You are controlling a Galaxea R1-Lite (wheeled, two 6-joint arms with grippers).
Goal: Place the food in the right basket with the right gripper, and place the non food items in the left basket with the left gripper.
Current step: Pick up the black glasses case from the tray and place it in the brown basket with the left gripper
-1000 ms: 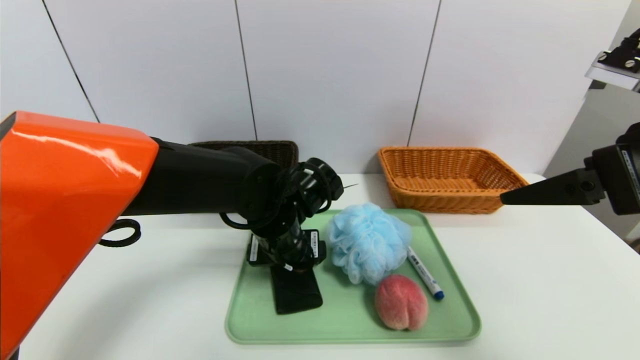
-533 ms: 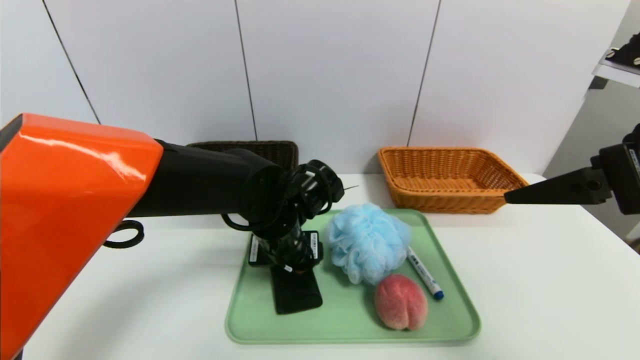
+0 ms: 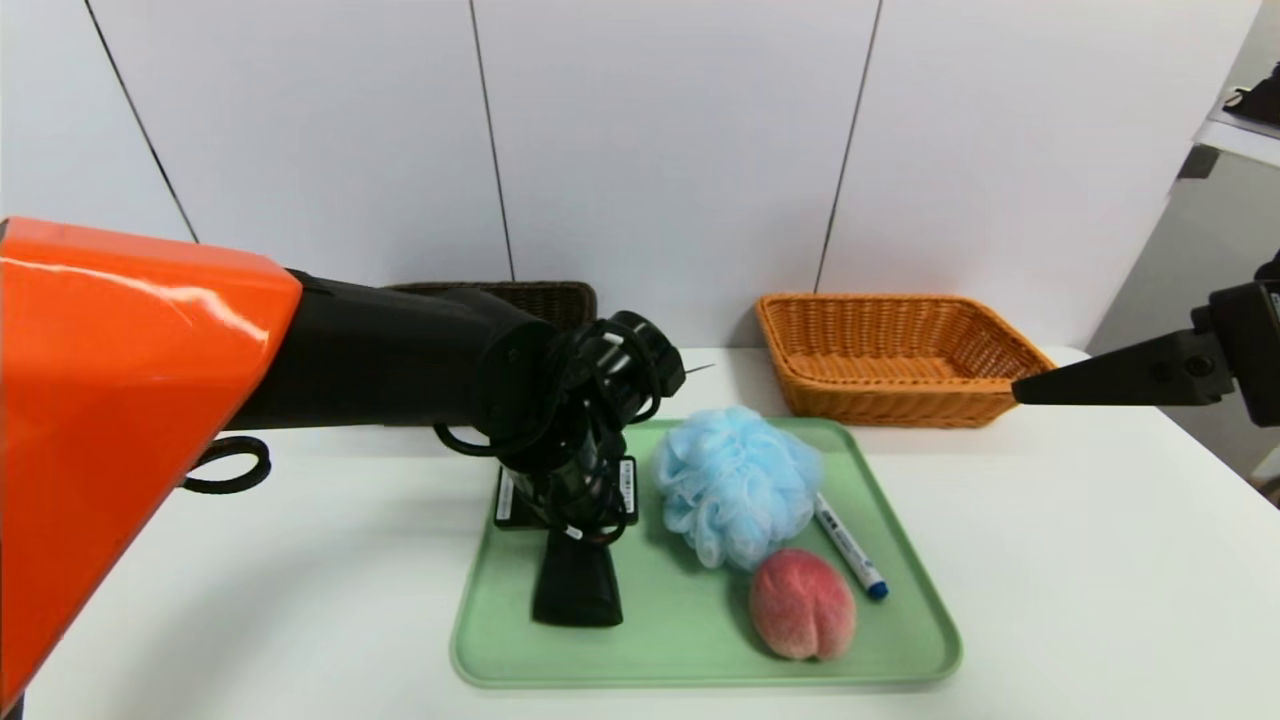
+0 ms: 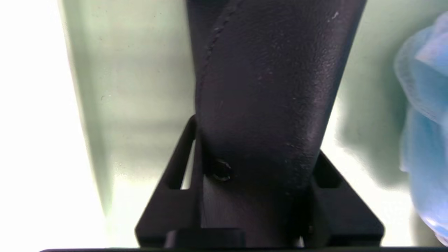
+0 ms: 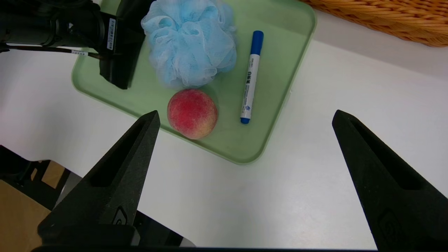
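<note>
White table (image 3: 1050, 560), green tray the landmark

Nearest on the tray (image 3: 700, 650) sits the peach (image 3: 802, 605); over its left side, the left hand (image 4: 257, 196) pinches the black case (image 4: 259, 105); right of it, the right hand (image 5: 245, 119) is spread; beyond it stands the right basket (image 3: 900, 390)

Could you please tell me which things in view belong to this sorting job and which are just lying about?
Part of the job:
- peach
- bath pouf
- marker
- black folded item
- orange-tan basket
- dark brown basket

Just there:
- green tray, holding the items
- white table
</note>
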